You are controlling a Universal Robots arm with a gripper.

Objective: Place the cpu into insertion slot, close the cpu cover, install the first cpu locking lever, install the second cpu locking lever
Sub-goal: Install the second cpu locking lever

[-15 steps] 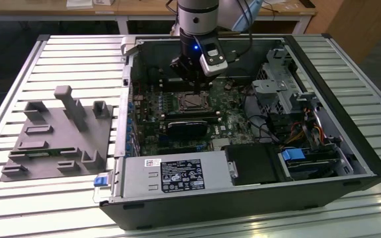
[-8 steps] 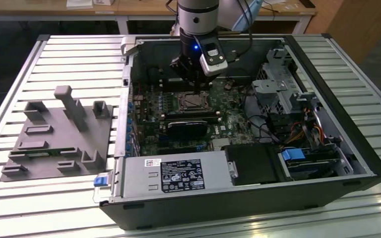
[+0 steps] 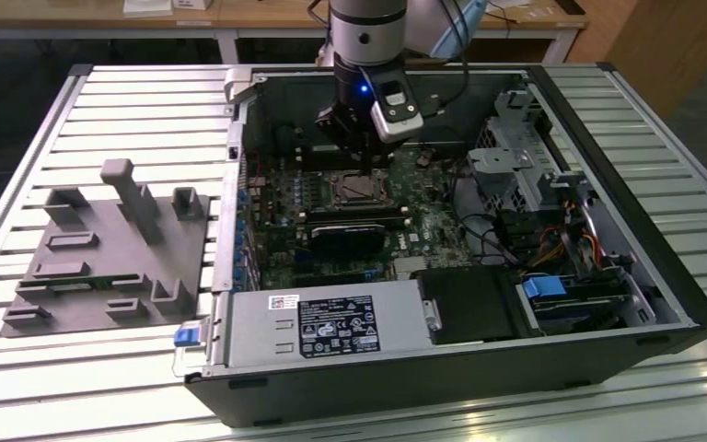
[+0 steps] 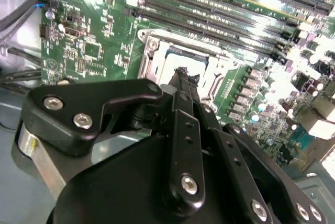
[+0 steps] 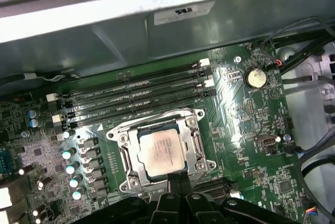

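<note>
Nearest: black two-finger gripper, tips pinched together on nothing, poised just over the near edge of the small square insertion slot on the green board. Just beyond, already seated in that slot: the small flat square cpu with silvery-grey metal lid. Framed all round by the thin silver sheet-metal cpu cover, seemingly folded down flat over the chip's margins, though hard to confirm at this angle. Judged light, rigid and slick on top, delicate underneath; best taken by opposite edges, never pressed off-centre. Cover likely thin and springy; best pushed at its free edge. Farther off, long black memory slots, then grey steel case wall.
</note>
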